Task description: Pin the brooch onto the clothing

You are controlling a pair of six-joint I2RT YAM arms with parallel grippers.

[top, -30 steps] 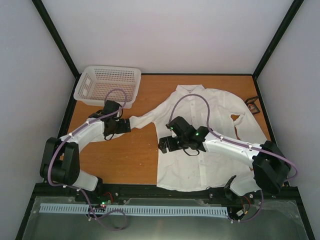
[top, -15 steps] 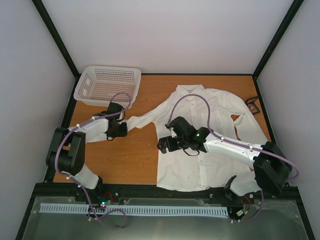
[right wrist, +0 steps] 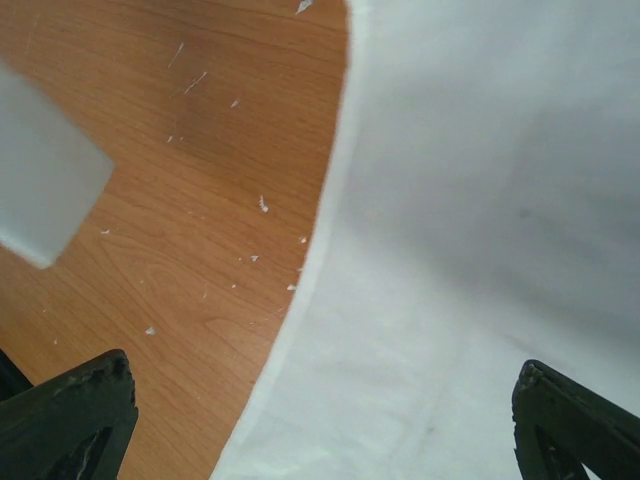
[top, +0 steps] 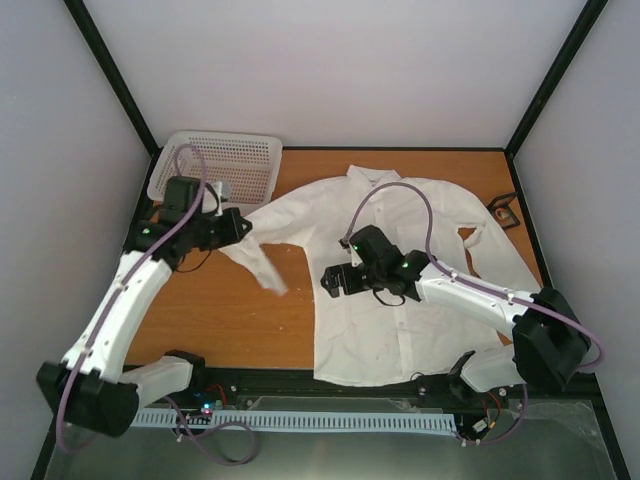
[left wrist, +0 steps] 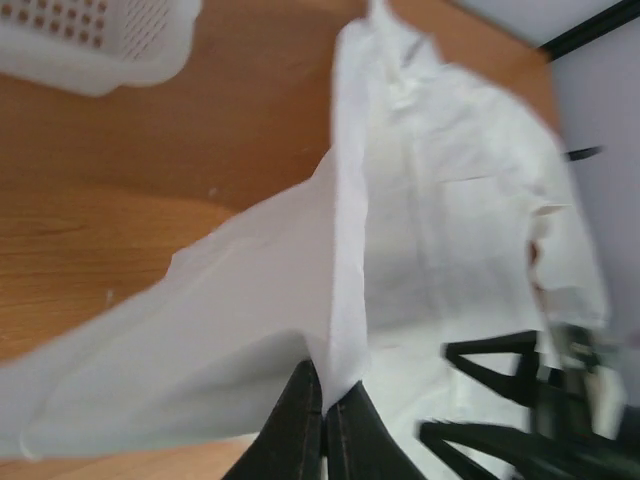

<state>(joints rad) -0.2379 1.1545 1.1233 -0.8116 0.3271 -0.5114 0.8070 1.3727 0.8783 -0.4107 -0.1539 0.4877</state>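
The clothing (top: 372,340) is spread flat and front up on the table (top: 250,330), collar toward the far wall, presumably so that a smooth chest is offered for pinning. One sleeve (top: 262,262) is held off the wood by the left pincer (top: 238,226). In its wrist view the fingers are seen pressed together on a fold of the cloth. The lift is judged to be a way of straightening the sleeve before any pinning is tried. The right pincer (top: 332,282) is hung low over the shirt's side edge, its fingers (right wrist: 70,415) spread wide apart with nothing between them, probably so that the fabric can be steadied. The brooch cannot be made out in any view, so where it lies cannot be told.

The table is of orange-brown wood grain, marked with small pale nicks. A white perforated basket (top: 215,165) is set at the far left corner, and a small black frame (top: 505,210) lies near the far right edge. The space is closed in by plain white walls (top: 340,70) with black struts (top: 110,75) at the corners.
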